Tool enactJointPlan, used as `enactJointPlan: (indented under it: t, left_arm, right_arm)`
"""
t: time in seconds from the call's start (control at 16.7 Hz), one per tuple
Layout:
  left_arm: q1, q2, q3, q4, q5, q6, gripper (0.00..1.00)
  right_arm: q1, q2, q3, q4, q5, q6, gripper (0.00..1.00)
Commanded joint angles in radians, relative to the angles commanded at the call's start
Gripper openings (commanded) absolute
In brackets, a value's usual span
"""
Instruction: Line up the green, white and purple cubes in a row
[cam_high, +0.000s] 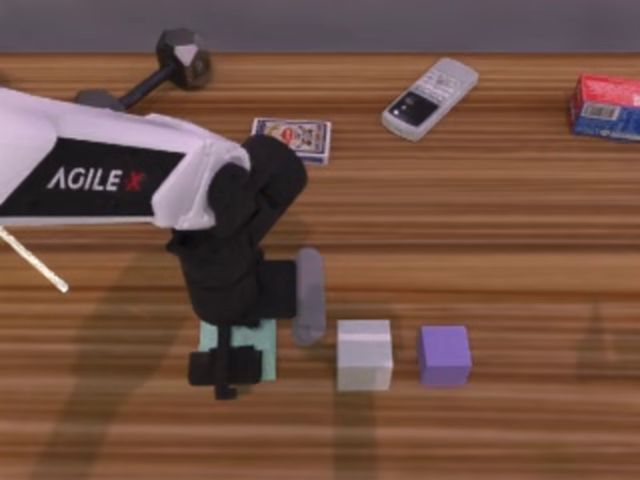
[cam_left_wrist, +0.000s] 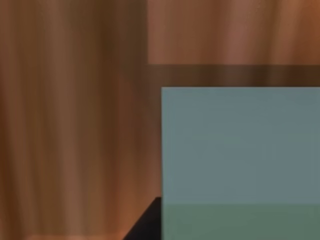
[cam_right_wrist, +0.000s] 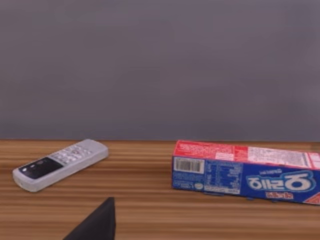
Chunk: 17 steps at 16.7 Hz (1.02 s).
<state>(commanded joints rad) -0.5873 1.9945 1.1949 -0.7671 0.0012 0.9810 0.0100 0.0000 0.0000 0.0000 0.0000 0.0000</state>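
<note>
My left gripper (cam_high: 228, 368) is down over the pale green cube (cam_high: 268, 355) at the front left of the table, and the arm hides most of the cube from above. In the left wrist view the green cube (cam_left_wrist: 240, 150) fills the frame's right side, with one dark fingertip (cam_left_wrist: 147, 225) pressed against its side. The gripper is shut on it. The white cube (cam_high: 364, 354) stands just to the right of the green one. The smaller purple cube (cam_high: 444, 355) follows, level with both. My right arm is out of the top view; a dark part of my right gripper (cam_right_wrist: 97, 225) shows.
Along the back of the table lie a black dumbbell (cam_high: 175, 62), a flat patterned card box (cam_high: 292, 138), a grey remote (cam_high: 430, 97) and a red-and-blue carton (cam_high: 606, 106). The right wrist view faces the remote (cam_right_wrist: 60, 164) and carton (cam_right_wrist: 245, 172).
</note>
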Motion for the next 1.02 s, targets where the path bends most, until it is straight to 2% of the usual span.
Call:
enactJointPlan:
  t: [0.18, 0.24, 0.78, 1.02]
  left_arm:
    - [0.000, 0.000, 0.000, 0.000, 0.000, 0.000, 0.98]
    - [0.000, 0.000, 0.000, 0.000, 0.000, 0.000, 1.00]
    - [0.002, -0.002, 0.003, -0.004, 0.000, 0.001, 1.00]
    - [0.009, -0.046, 0.069, -0.116, -0.003, 0.001, 1.00]
  right_arm:
    - [0.000, 0.000, 0.000, 0.000, 0.000, 0.000, 1.00]
    - [0.000, 0.000, 0.000, 0.000, 0.000, 0.000, 1.00]
    - [0.000, 0.000, 0.000, 0.000, 0.000, 0.000, 1.00]
    - [0.000, 0.000, 0.000, 0.000, 0.000, 0.000, 1.00]
